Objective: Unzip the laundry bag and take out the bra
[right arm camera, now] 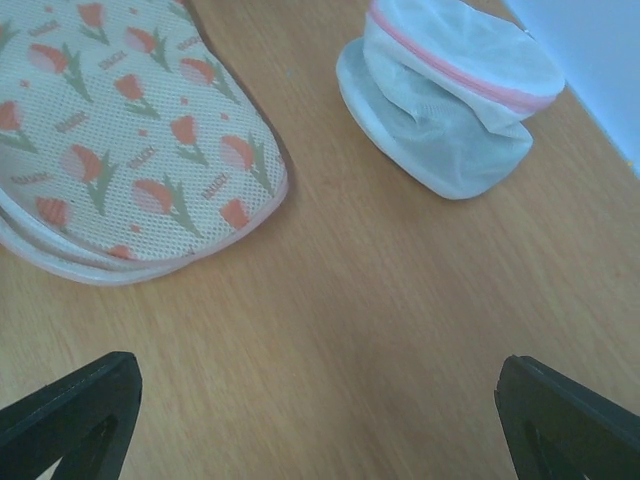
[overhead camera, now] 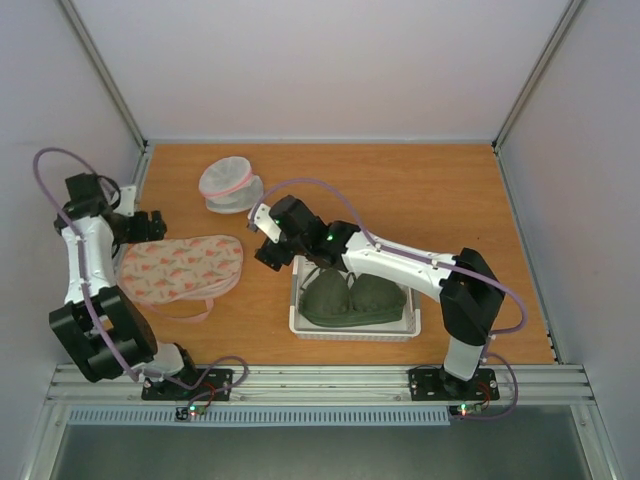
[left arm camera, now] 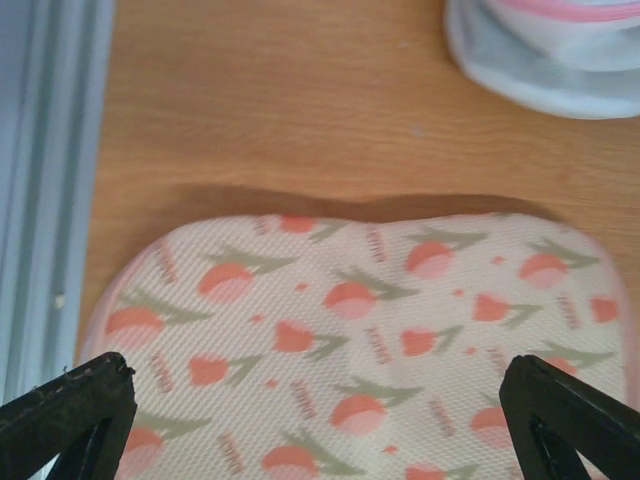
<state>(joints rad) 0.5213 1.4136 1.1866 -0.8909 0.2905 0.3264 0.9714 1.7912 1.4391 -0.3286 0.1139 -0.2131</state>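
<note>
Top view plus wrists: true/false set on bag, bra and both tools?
1. The bra lies in the basket. True.
2. The bag is in the basket too. False: it lies on the table, left of the basket.
3. The left tool is open above the bag. True.
4. The right tool is shut on the bra. False: it is open over bare table and holds nothing.
5. The pouch touches the bag. False: they are apart, with bare table between them.
</note>
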